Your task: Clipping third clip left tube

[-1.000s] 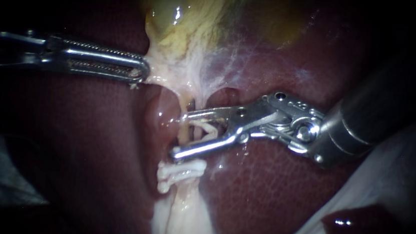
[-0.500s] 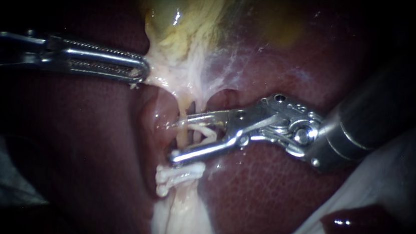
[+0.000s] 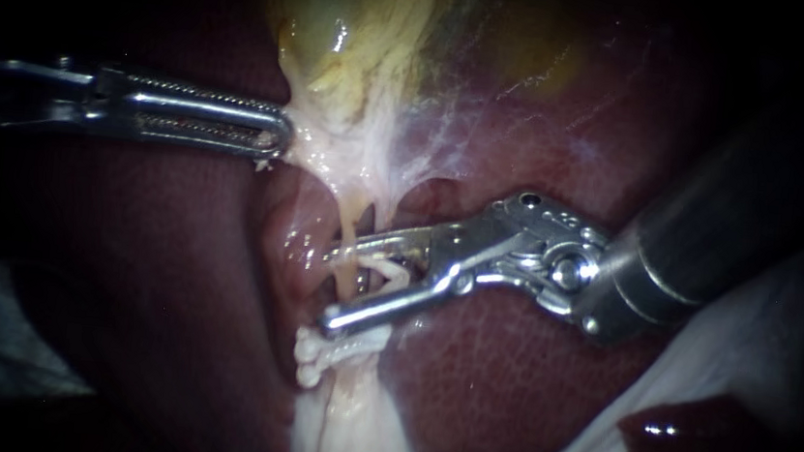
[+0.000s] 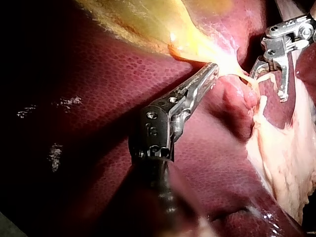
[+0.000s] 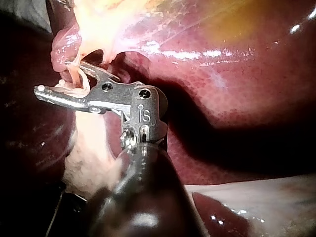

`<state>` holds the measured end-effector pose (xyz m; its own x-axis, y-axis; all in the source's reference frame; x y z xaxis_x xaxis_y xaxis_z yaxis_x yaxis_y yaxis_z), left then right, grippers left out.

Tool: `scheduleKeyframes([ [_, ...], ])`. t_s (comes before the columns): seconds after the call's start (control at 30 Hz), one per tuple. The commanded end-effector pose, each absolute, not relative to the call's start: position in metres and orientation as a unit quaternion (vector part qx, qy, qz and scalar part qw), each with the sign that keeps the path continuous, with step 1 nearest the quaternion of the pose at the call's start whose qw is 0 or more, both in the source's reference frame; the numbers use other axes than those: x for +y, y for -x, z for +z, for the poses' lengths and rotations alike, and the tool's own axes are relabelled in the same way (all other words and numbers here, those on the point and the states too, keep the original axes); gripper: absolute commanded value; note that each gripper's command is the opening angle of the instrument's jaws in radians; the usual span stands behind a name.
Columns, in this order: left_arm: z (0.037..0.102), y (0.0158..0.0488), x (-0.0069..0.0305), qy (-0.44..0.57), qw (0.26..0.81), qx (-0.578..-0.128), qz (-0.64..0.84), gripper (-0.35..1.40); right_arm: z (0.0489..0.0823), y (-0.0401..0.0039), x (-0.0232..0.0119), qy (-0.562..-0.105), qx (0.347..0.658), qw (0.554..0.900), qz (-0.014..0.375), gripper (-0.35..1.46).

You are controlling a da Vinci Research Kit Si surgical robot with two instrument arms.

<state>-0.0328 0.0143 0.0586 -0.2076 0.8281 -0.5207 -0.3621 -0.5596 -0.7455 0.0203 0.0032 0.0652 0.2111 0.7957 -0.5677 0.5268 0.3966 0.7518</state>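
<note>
Here the tube point(image 3: 351, 236) is a thin, pale yellow strand that runs down from the gallbladder point(image 3: 340, 46) across the dark liver point(image 3: 505, 381). The right instrument point(image 3: 331, 286) has its jaws well apart on both sides of the tube, with a white clip point(image 3: 386, 271) held open between them. Just below, older clips point(image 3: 333, 343) sit on the tube. The left instrument point(image 3: 279, 138) has its jaws closed on the pale tissue point(image 3: 331, 152). Compared with one second ago, the right jaws reach farther across the tube, and the lower jaw is nearer the older clips.
</note>
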Motion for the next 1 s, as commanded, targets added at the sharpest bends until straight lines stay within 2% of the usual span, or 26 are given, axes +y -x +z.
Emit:
scheduleKeyframes([
  [0.03, 0.0586, 0.0328, 0.0143, 0.484, 0.403, -0.241, 0.739, -0.35, 0.065, -0.0203, 0.0032, -0.536, 0.617, 0.564, 0.118, 0.45],
  [0.37, 0.0586, 0.0328, 0.0143, 0.484, 0.403, -0.241, 0.739, -0.35, 0.0654, -0.0209, 0.0031, -0.538, 0.616, 0.564, 0.119, 0.45],
  [0.8, 0.0586, 0.0328, 0.0143, 0.484, 0.403, -0.241, 0.739, -0.35, 0.0654, -0.0208, 0.0029, -0.532, 0.627, 0.561, 0.093, 0.42],
  [1.0, 0.0586, 0.0328, 0.0142, 0.484, 0.403, -0.241, 0.739, -0.35, 0.0657, -0.0213, 0.0031, -0.499, 0.626, 0.593, 0.084, 0.38],
])
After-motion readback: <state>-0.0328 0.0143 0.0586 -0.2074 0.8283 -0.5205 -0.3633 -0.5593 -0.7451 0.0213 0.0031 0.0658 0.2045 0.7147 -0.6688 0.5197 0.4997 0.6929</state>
